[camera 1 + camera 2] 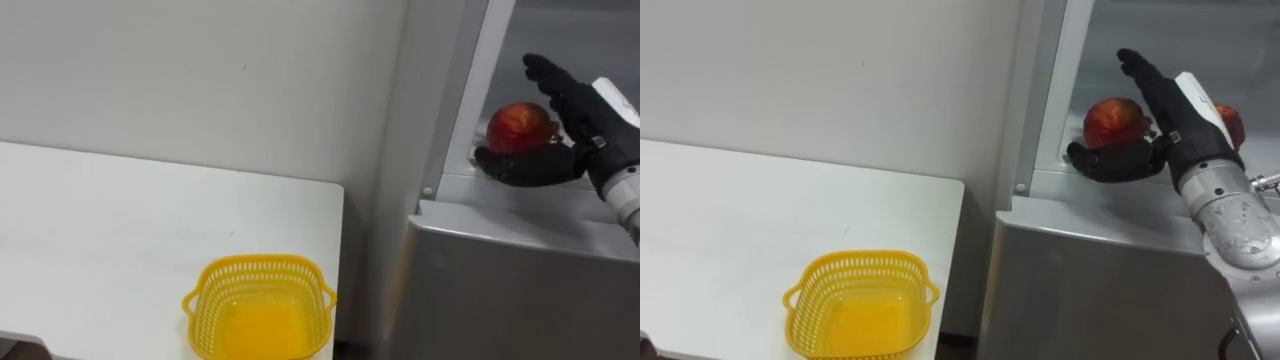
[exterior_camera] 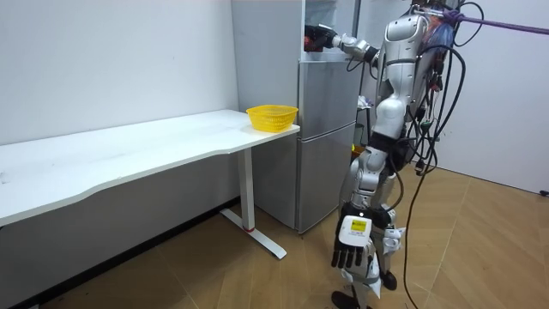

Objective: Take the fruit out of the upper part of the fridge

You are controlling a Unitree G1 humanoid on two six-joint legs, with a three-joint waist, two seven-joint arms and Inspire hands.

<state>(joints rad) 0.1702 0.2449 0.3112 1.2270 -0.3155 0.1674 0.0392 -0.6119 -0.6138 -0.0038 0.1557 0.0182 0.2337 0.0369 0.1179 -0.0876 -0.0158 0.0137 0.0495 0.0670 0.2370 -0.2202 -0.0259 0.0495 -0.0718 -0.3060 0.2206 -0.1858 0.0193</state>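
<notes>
Fridge (image 1: 500,280): grey, standing against the end of the desk (image 1: 120,220). Upper door open, lower door closed.

Apple (image 1: 1112,120): red. It is in the upper compartment at the front of the shelf, close to the door frame. It sits in the gap between the right hand's fingers and thumb. Whether it rests on the shelf or on the thumb cannot be told.

Right hand (image 1: 1170,130): reaching into the upper compartment, wide open. The fingers are straight and point up beside the apple, and the thumb is stretched out beneath it. It has no closed grip on the fruit.

Second red fruit (image 1: 1230,125): further back on the same shelf, partly hidden behind the right hand.

Basket (image 1: 260,265): yellow plastic mesh, upright, on the desk corner nearest the fridge.

Left hand (image 2: 350,245): hanging low at the robot's side with fingers relaxed, holding nothing.

Robot: standing upright in front of the fridge, right arm raised to shelf height.
</notes>
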